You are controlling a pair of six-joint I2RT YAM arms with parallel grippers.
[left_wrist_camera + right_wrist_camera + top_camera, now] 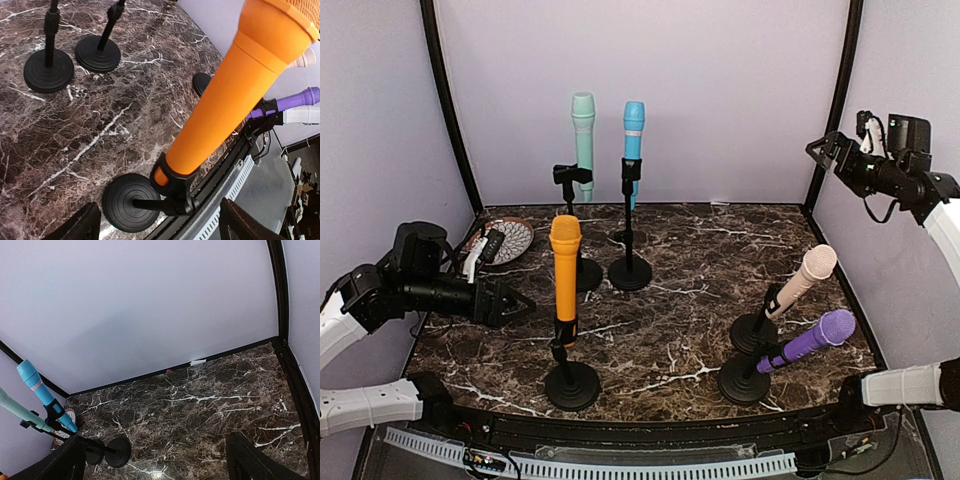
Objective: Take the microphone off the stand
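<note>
**A:** Where's the orange microphone (565, 265)?

**B:** It's clipped upright on its stand (572, 385), front-left on the surface (700, 270). It sits just beside the left gripper (523, 303), not touching.

**A:** And that gripper?

**B:** Spread wide, holding nothing.

**A:** Materials?

**B:** Smooth tapered plastic body, black clip, round ridged base. The surface is dark marble-look with white veins.

**A:** Arm poses?

**B:** The left arm reaches in low and level from the side. The right gripper (817, 150) hangs high by the right wall, jaws apart and empty.

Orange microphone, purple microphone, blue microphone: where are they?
orange microphone (565, 282): top external view, on its handle.
purple microphone (805, 347): top external view, on its handle below the head.
blue microphone (634, 143): top external view, on its upper handle.
</note>
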